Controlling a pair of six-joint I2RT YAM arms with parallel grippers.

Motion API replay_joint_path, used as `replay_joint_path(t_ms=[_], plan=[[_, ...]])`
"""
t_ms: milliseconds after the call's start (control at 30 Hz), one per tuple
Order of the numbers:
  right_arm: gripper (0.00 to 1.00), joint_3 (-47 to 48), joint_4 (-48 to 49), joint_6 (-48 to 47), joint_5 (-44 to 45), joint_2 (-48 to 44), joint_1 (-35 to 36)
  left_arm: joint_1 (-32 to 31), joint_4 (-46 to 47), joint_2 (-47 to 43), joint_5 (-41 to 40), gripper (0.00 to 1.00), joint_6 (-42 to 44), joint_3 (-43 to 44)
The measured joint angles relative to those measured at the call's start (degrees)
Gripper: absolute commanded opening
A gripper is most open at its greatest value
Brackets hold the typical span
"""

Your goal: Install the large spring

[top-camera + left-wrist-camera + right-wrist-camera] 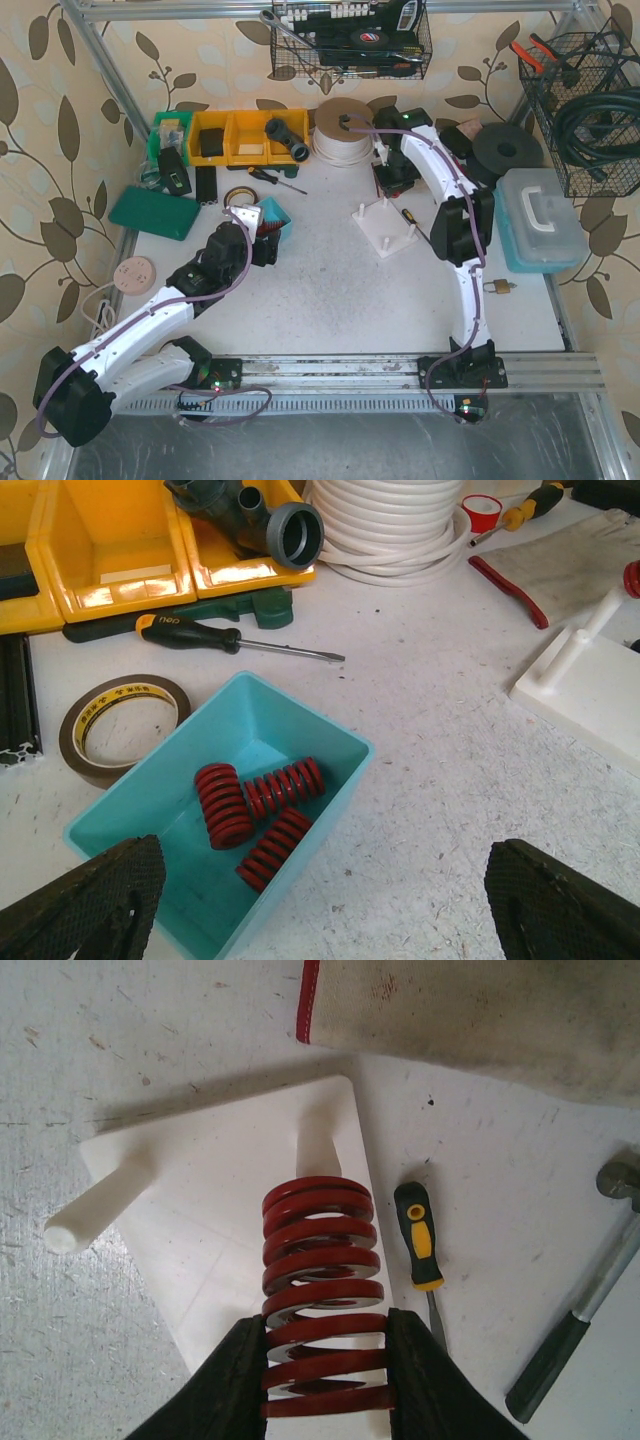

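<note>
The right hand (325,1360) is clamping the large red coiled steel spring (318,1280) just short of a peg (318,1145) of the white plastic base plate (215,1230) (the left hand (325,890) is hanging wide open), so the next move is probably calling for coaxial lowering.

Scuffed white table (330,290), cluttered. White peg base (385,230) lies right of centre in the top view. Teal bin (275,212) left of centre, tape roll (237,195) just upper left of it. Yellow bins (238,135) and white hose coil (330,150) along the upper edge, green pad (155,213) at left. Pale blue case (535,235) at right edge, padlock (497,287) below it. Small yellow-black screwdriver (420,1240) just right of the base in the right wrist view.
</note>
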Motion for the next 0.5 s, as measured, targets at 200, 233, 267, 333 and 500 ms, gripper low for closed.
replay_joint_path(t_ms=[200, 233, 267, 333, 500], plan=[[0.00, 1.4, -0.3, -0.4, -0.5, 1.6, -0.3, 0.0, 0.0, -0.2, 0.1, 0.91, 0.0, 0.0], [0.00, 1.8, -0.5, -0.5, -0.5, 1.8, -0.4, 0.0, 0.0, -0.3, 0.1, 0.91, 0.0, 0.0], [0.00, 2.4, -0.6, -0.6, -0.5, 2.1, -0.5, 0.0, 0.0, -0.4, 0.1, 0.91, 0.0, 0.0], [0.00, 3.3, -0.7, -0.7, -0.6, 2.8, -0.5, 0.0, 0.0, -0.5, 0.1, 0.91, 0.0, 0.0], [0.01, 5.1, -1.3, -1.0, -0.8, 4.8, -0.6, 0.0, 0.0, -0.9, 0.7, 0.91, 0.0, 0.0]])
